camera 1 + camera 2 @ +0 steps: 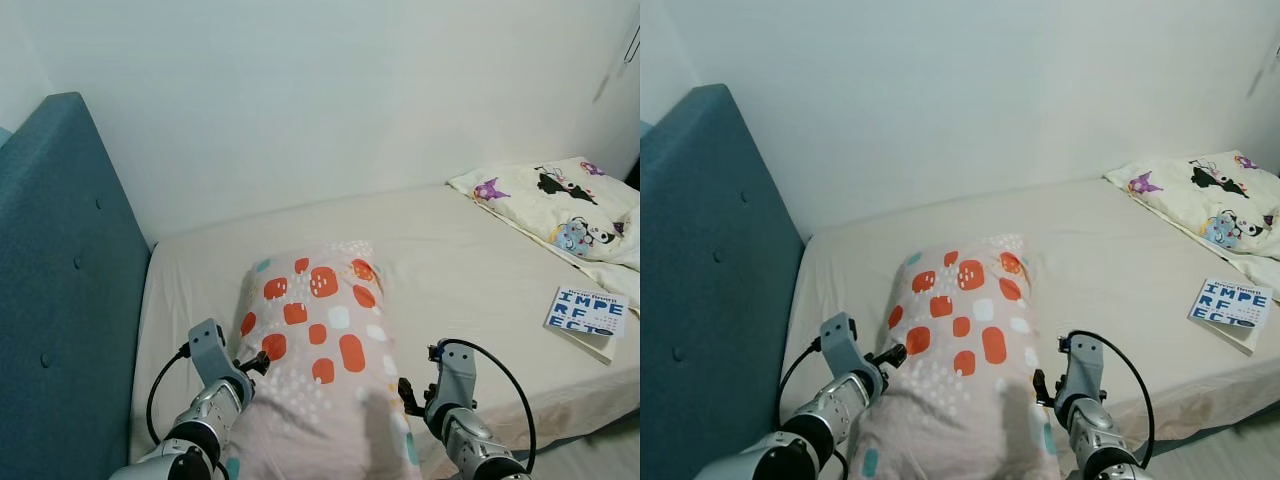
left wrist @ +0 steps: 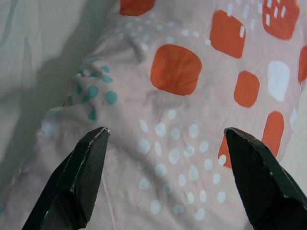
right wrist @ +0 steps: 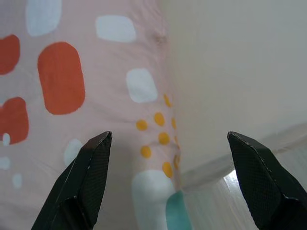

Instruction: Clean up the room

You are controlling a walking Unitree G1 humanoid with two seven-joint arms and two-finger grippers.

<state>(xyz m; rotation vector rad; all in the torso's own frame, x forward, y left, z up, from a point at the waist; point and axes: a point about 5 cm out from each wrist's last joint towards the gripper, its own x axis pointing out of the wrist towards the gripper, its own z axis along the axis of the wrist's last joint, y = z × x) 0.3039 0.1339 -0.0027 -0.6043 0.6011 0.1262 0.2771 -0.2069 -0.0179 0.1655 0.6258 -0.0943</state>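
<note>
A pink pillow (image 1: 320, 360) with orange, white and teal patches lies lengthwise on the cream bed (image 1: 460, 250), near the front edge. My left gripper (image 1: 258, 362) is at the pillow's left side, and in the left wrist view it (image 2: 165, 136) stands open over the dotted fabric. My right gripper (image 1: 405, 390) is at the pillow's right edge; in the right wrist view it (image 3: 168, 139) is open, spanning the pillow's edge (image 3: 144, 120) and the bare sheet. Neither holds anything.
A teal padded headboard (image 1: 60, 290) runs along the left. At the far right lies a cartoon-print pillow (image 1: 565, 210). A book (image 1: 586, 315) with blue letters rests near the bed's right front edge. A white wall (image 1: 330, 90) stands behind.
</note>
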